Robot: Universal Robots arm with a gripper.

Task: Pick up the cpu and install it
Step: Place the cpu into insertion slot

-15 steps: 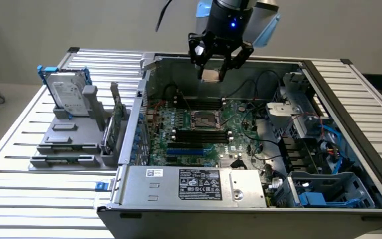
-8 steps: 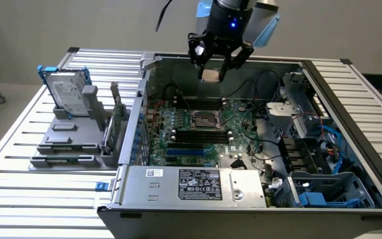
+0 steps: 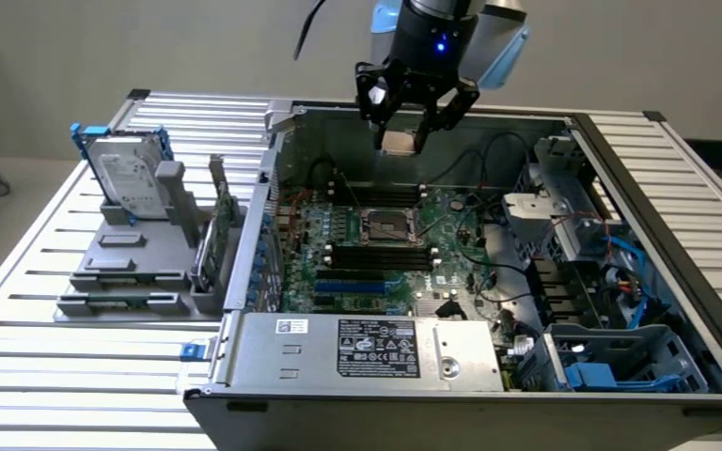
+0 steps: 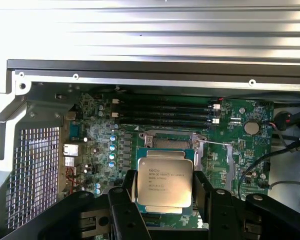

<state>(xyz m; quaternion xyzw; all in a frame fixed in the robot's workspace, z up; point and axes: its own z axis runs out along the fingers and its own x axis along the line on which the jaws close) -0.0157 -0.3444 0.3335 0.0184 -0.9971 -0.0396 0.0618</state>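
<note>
My gripper hangs above the open computer case, shut on the cpu, a small flat square chip with a pale silvery top. In the wrist view the cpu lies flat between the black fingers, its printed lid facing the camera. The dark metal-framed socket sits on the green motherboard well below the chip. In the wrist view the socket shows just beyond the held cpu, its frame open.
The case walls ring the board. Black memory slots flank the socket. Cables and a blue drive cage fill the exterior view's right. A grey stand holding a hard drive stands outside, at the left.
</note>
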